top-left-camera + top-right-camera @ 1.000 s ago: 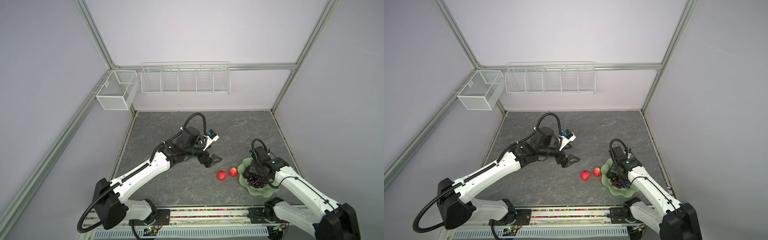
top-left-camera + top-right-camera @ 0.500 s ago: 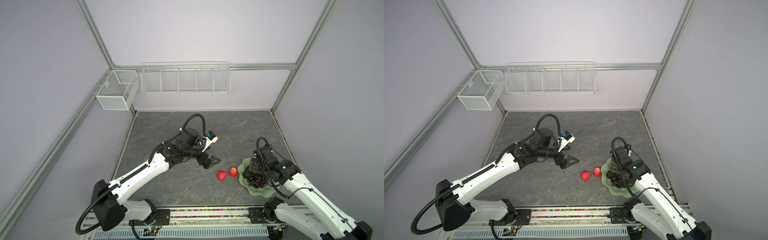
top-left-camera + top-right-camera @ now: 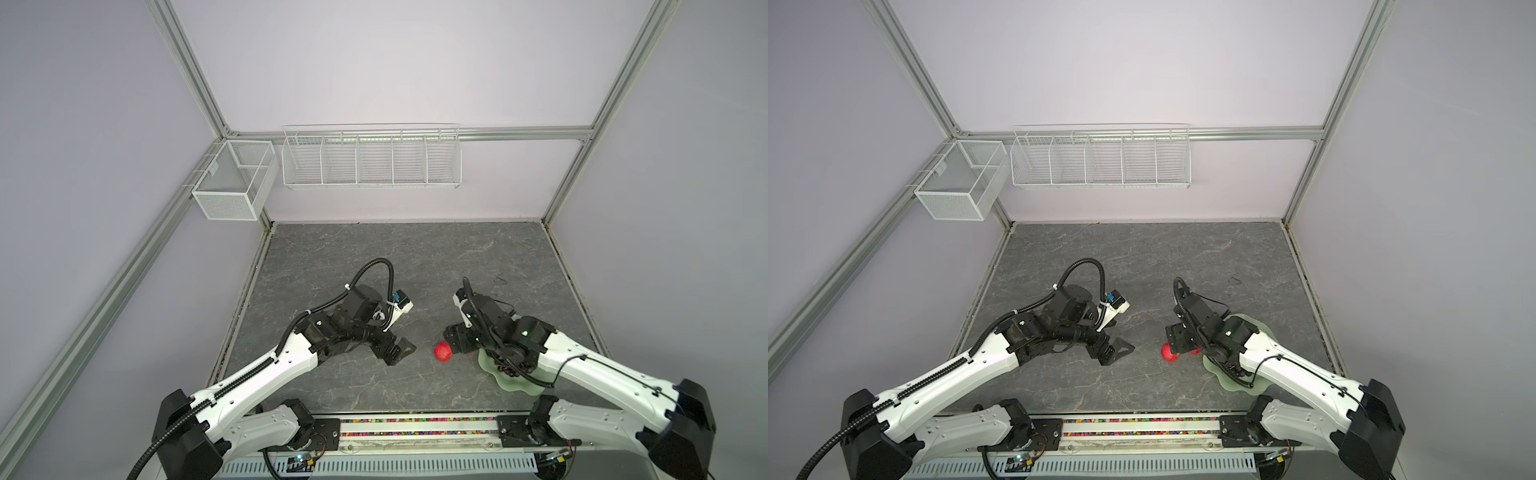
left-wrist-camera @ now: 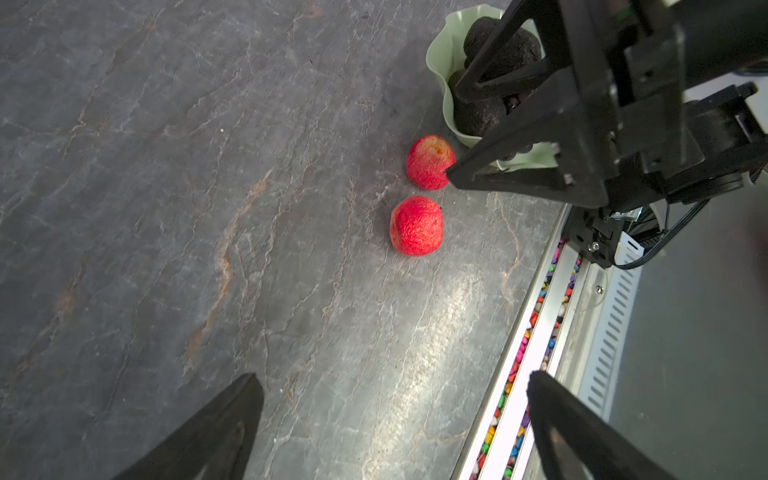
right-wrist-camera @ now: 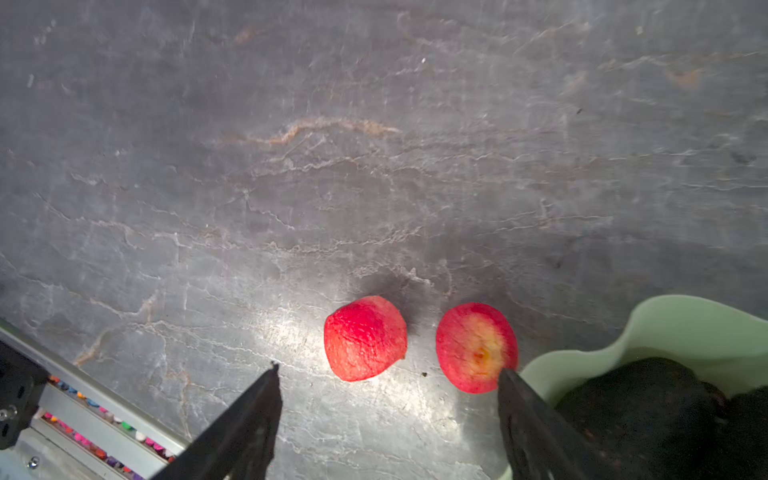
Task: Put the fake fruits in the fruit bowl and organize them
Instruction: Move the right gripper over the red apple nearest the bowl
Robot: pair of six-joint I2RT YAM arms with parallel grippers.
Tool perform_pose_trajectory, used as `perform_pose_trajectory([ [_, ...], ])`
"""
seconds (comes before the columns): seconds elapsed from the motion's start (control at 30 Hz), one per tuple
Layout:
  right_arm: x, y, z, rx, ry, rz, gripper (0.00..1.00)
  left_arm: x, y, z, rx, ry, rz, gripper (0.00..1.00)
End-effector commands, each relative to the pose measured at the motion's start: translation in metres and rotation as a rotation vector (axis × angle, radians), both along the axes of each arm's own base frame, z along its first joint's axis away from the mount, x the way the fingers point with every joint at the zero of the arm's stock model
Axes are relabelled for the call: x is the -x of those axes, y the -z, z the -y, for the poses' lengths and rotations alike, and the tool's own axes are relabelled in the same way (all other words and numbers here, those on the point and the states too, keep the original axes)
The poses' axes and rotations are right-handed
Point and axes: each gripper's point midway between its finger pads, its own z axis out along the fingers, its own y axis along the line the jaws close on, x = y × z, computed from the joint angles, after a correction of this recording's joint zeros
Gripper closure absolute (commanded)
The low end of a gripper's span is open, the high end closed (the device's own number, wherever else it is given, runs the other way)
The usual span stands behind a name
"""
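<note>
Two apples: both red, lying on the grey worktop (image 3: 374, 257) outside the bowl, side by side with a small gap between them.
Plain red apple (image 5: 365, 338): just ahead of the gap between the right tool's fingers, touched by neither.
Yellow-patched apple (image 5: 476, 347): at the tip of the right tool's bowl-side finger; I cannot tell whether the tip touches it. It sits just beside the bowl's rim.
Right tool (image 5: 388, 372): jaws spread wide, nothing held, low over the worktop at the bowl's edge.
Left tool (image 4: 391, 375): jaws spread wide, empty, facing the apples from well apart, opposite the right tool.
Fruit bowl (image 5: 665, 324): pale green with a wavy rim, just beside the right tool and partly under the right arm in both top views.
First avocado (image 4: 476, 35): dark and bumpy, inside the bowl, behind the right tool's fingers in the left wrist view.
Second avocado (image 4: 473, 116): also in the bowl, close against the first, on the side nearer the apples.
Grapes (image 3: 512, 369): a dark cluster in the bowl, behind the right tool, mostly hidden under the right arm.
</note>
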Motion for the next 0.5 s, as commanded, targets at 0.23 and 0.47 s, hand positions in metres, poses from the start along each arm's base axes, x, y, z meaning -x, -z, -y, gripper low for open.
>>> perform_pose_trajectory([
  [0.23, 0.005, 0.045, -0.029, 0.017, -0.068, -0.076, 0.31, 0.003, -0.006, -0.019, -0.006, -0.062, 0.032, 0.01],
  [0.47, 0.011, 0.068, -0.03, 0.083, -0.077, -0.123, 0.36, 0.002, -0.004, -0.019, -0.007, -0.068, 0.037, 0.01],
])
